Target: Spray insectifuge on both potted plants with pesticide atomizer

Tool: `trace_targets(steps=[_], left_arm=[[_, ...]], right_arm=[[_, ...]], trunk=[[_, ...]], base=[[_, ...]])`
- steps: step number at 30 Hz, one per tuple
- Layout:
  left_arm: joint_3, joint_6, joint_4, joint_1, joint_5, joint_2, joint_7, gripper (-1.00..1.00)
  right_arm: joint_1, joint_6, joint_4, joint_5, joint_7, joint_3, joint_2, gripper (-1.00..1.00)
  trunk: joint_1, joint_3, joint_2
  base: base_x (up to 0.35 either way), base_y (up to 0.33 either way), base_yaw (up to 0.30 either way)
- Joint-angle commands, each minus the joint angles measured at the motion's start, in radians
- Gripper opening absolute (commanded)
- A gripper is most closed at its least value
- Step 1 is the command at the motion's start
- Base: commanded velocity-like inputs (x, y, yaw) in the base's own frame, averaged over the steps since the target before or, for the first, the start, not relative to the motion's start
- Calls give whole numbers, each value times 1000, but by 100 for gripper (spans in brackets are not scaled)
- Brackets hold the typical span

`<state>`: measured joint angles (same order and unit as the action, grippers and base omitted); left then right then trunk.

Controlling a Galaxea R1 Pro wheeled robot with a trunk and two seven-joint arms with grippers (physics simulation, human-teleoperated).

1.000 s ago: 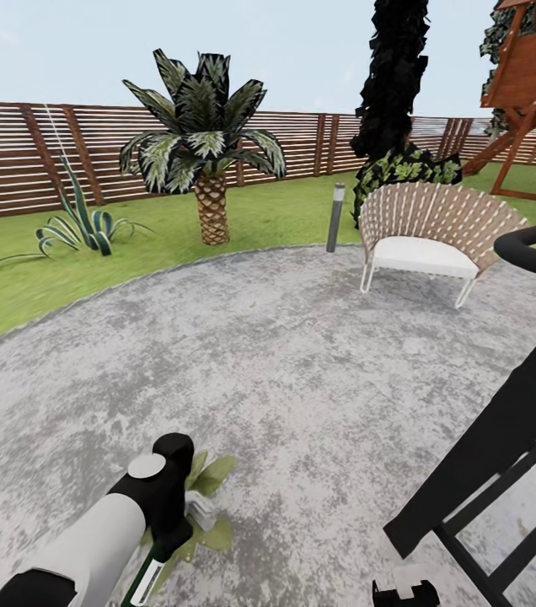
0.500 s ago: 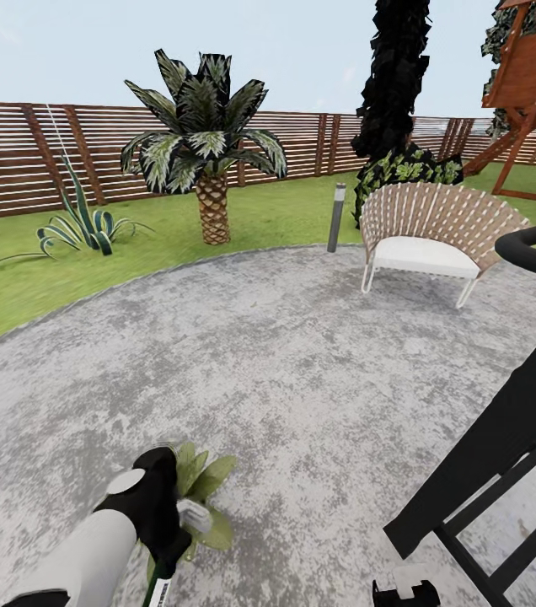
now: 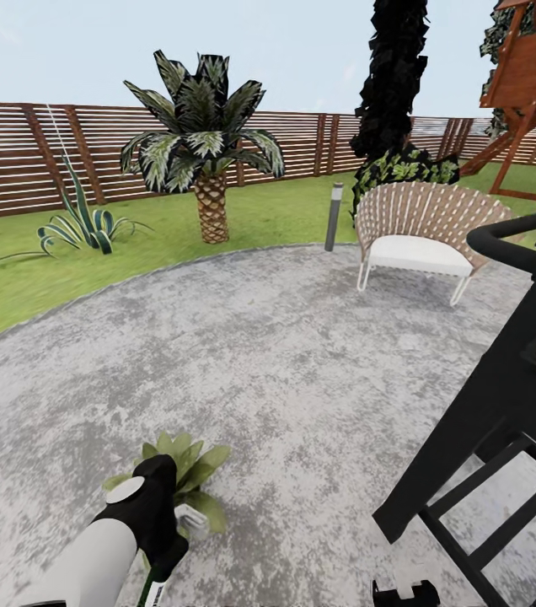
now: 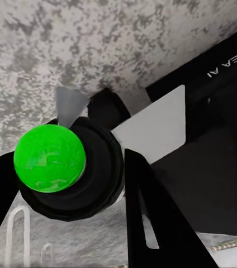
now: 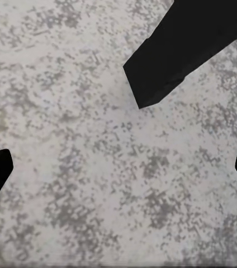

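Gravel patio (image 3: 285,354) carries one potted plant (image 3: 179,464) just beyond the left claw (image 4: 90,184), whose black fingers clamp the pesticide atomizer (image 4: 68,167), green cap up. Right claw (image 5: 118,167) hangs spread wide over bare gravel, holding nothing.

White left forearm (image 3: 83,561), black wrist, grey disc.

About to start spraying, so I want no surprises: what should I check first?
1. Dark round bottle with green top gripped in left tool: ok.
2. Low green-leaved potted plant beside left tool: ok.
3. Nozzle aimed at leaves: cannot tell.
4. Black angular frame clear of right tool: cannot tell.
5. Right tool open, over grey gravel patio: ok.
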<state>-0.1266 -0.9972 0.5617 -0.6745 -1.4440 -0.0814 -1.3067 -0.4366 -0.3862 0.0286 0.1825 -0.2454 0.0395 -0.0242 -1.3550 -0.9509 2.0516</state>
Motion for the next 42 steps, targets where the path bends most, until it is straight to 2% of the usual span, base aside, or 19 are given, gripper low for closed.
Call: trace_targets(steps=[1, 9, 15, 18, 31, 35, 38, 42], left_arm=[[-8, -10, 1, 0, -10, -2, -1, -100], [-14, -11, 7, 0, -9, 0, 40, -100], [-8, -13, 98, 0, -10, -2, 55, -100], [-6, -13, 115, 0, -10, -2, 55, -100], [-10, -14, 119, 0, -12, -1, 54, -100], [-12, -15, 118, 0, -14, 9, 54, -100], [-12, -15, 118, 1, -15, 17, 53, -100], [-13, -15, 118, 0, -13, 19, 53, -100]], right_arm=[[-1, 0, -1, 8, -8, 3, 0, 100], [-1, 0, -1, 7, -8, 3, 0, 100], [-1, 0, -1, 7, -8, 3, 0, 100], [-1, 0, -1, 7, -8, 3, 0, 100], [-1, 0, -1, 6, -8, 3, 1, 100], [-1, 0, -1, 6, -8, 3, 1, 100], [-1, 0, -1, 6, -8, 3, 1, 100], [-1, 0, -1, 6, -6, 3, 1, 100]], trunk=[[0, -1, 0], [0, -1, 0], [0, -1, 0], [0, -4, 0], [-49, -64, 91], [-65, -82, 119], [-76, -92, 140], [-76, -92, 140]], base=[[-60, -42, 0], [-9, -6, 0], [0, 0, 0], [0, 0, 0], [0, 0, 0], [0, 0, 0], [0, 0, 0], [0, 0, 0]])
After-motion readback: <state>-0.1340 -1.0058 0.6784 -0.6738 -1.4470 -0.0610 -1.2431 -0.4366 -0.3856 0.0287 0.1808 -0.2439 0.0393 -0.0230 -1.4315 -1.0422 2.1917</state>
